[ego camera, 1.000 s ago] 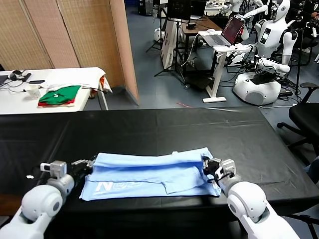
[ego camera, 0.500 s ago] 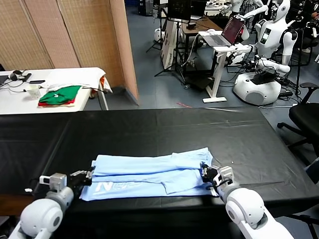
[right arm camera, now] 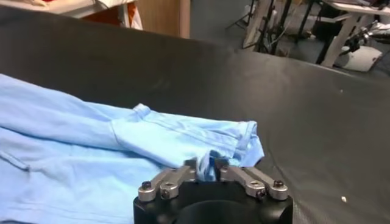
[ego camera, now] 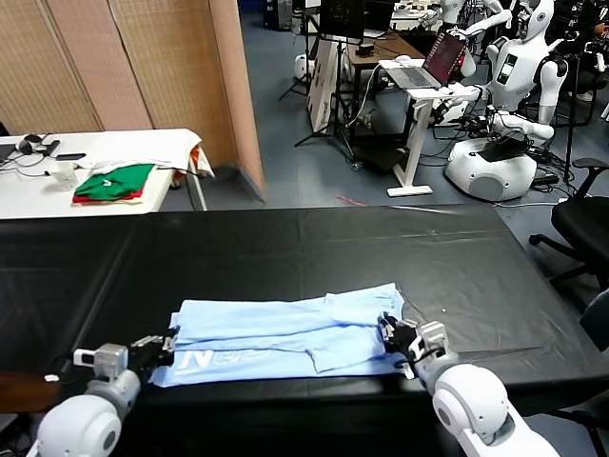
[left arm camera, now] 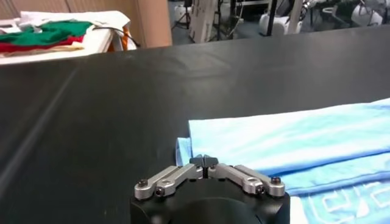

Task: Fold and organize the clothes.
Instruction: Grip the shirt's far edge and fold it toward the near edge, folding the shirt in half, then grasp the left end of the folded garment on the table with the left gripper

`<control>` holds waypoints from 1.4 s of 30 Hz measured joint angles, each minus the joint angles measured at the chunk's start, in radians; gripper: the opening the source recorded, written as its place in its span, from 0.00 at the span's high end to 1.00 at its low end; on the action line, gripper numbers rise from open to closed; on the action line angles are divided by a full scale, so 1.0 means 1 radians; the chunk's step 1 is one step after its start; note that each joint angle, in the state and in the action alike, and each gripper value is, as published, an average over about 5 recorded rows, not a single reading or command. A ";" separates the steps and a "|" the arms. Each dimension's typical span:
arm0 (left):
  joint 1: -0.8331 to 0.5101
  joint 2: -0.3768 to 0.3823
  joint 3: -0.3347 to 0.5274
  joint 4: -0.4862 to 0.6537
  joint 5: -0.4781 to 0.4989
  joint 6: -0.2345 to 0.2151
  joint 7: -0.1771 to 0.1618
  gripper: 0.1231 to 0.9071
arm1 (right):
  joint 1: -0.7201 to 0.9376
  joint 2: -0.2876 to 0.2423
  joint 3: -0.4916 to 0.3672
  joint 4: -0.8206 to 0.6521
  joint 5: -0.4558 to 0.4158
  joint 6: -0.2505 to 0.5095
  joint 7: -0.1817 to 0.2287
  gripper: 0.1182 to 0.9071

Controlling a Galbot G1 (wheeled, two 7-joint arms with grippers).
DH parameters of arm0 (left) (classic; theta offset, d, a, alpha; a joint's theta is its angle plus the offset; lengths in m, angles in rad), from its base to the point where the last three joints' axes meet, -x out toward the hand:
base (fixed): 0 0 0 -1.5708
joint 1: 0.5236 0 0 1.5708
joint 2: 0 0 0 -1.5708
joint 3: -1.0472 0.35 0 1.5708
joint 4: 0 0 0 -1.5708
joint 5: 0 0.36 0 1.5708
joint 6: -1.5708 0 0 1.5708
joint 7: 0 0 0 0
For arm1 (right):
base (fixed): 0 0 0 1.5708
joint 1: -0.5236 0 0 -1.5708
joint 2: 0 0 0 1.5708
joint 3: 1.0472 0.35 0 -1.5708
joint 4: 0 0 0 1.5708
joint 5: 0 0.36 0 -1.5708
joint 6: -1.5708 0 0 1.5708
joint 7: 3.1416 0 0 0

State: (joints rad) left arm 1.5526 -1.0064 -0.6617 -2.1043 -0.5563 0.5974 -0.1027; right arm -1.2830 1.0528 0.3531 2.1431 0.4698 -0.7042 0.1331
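**Blue T-shirt folded lengthwise near the front edge of a black table**

We see the pale light-blue T-shirt (ego camera: 285,333) lying as a long folded band on the black tabletop (ego camera: 314,248), close to its front edge and roughly centred between the left and right edges. White lettering (ego camera: 202,359) shows on the lower layer near the shirt's left end. The fabric is wrinkled, with a sleeve (right arm camera: 183,137) folded over at the right end.

Our left gripper (ego camera: 157,348) sits at the shirt's left end. In the left wrist view its fingertips (left arm camera: 204,161) meet with almost no gap, right at the corner of the cloth; we cannot tell whether any fabric is caught between them. Our right gripper (ego camera: 397,337) is at the shirt's right end, and in the right wrist view a bunch of blue fabric sits between its fingers (right arm camera: 222,165), which are opening to let go of it.

The tabletop is covered in a dark, slightly glossy sheet with faint creases. Beyond its far left corner stands a white table (ego camera: 105,162) carrying folded green and red garments (ego camera: 114,183) and some small items. Behind that are woven tan partition panels (ego camera: 124,67). Across the grey floor to the right we see a desk with an open laptop (ego camera: 433,62), white humanoid robots (ego camera: 514,86), and a black office chair (ego camera: 585,224) beside the table's right edge.
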 joint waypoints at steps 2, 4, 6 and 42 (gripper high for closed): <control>0.003 -0.001 -0.019 -0.013 -0.013 0.002 -0.005 0.45 | 0.010 0.015 0.008 -0.006 -0.005 0.021 0.013 0.07; -0.003 -0.003 -0.034 -0.016 -0.034 -0.009 -0.013 0.29 | 0.027 0.035 0.011 -0.022 -0.017 0.038 0.023 0.02; -0.018 -0.008 -0.042 -0.010 -0.064 -0.026 -0.020 0.14 | 0.047 0.059 0.009 -0.045 -0.033 0.048 0.027 0.00; -0.218 -0.021 0.076 0.219 -0.108 -0.051 0.019 0.26 | 0.176 0.255 -0.013 -0.334 -0.111 0.101 0.056 0.32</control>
State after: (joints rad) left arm 1.3350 -1.0271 -0.5856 -1.8848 -0.6646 0.5460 -0.0838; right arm -1.1069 1.3082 0.3401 1.8094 0.3593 -0.6034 0.1890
